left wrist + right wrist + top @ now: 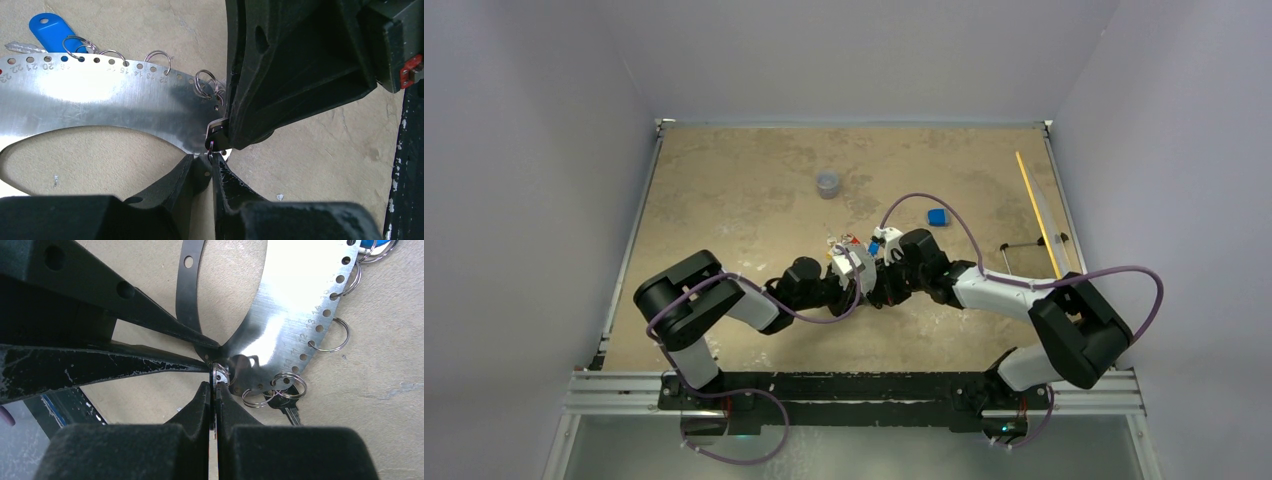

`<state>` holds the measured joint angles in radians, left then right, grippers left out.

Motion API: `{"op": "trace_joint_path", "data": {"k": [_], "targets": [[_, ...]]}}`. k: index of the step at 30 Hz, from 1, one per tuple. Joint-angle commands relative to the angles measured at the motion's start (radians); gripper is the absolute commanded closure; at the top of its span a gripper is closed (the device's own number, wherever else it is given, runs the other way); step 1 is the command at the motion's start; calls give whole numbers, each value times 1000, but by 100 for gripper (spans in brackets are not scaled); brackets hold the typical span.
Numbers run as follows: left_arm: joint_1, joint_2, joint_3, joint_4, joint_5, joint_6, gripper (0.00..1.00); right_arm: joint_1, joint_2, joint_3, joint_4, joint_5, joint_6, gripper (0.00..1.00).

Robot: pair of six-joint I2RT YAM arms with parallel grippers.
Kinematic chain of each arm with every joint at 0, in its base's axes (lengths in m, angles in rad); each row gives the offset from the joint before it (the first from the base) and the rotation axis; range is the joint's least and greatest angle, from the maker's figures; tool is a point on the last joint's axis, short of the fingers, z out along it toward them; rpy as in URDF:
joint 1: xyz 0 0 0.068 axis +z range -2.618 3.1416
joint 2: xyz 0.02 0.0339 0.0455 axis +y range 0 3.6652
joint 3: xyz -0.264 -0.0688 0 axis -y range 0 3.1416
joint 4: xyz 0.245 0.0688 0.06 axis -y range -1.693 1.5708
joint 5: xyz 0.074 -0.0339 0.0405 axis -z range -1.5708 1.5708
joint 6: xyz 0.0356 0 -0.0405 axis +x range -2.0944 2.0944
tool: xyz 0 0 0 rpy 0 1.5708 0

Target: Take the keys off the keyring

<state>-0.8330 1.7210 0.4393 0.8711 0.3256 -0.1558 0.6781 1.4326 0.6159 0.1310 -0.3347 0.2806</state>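
The keyring (100, 95) is a wide flat silver band with numbered holes, lying mid-table (844, 244). Small split rings hang from its holes. A blue tag (50, 31) lies at its far side, and a black-headed key (286, 401) lies under its end. My left gripper (211, 159) is part open around the narrow end of the keyring (295, 295). My right gripper (216, 386) is shut on a thin silver key (218, 375) right at that same end, fingertip to fingertip with the left fingers (150, 357). In the top view the left gripper (854, 268) and the right gripper (882, 268) meet.
A small grey round cup (828, 184) stands behind the keyring. A blue rectangular block (937, 216) lies to the right of it. A yellow stick (1039, 210) and a small metal stand (1029, 245) are by the right wall. Walls enclose the table.
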Motion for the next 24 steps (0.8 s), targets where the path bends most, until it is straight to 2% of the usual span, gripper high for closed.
{"op": "trace_joint_path", "data": {"k": [1, 4, 9, 13, 18, 24], "targets": [[-9, 10, 8, 26, 26, -9, 81, -5, -35, 8, 2, -13, 10, 100], [-15, 9, 4, 33, 27, -15, 75, -5, -39, 6, -2, -1, 14, 100], [-22, 14, 8, 33, 24, -22, 74, -8, -48, -3, -2, 8, 22, 100], [-27, 26, 20, 8, -14, -27, 85, -10, -63, -5, -7, 23, 33, 100], [-28, 20, 19, -26, -137, -50, 98, -19, -83, -12, -25, 53, 48, 100], [-28, 17, 24, -67, -239, -71, 100, -42, -106, -25, -36, 90, 96, 100]]}}
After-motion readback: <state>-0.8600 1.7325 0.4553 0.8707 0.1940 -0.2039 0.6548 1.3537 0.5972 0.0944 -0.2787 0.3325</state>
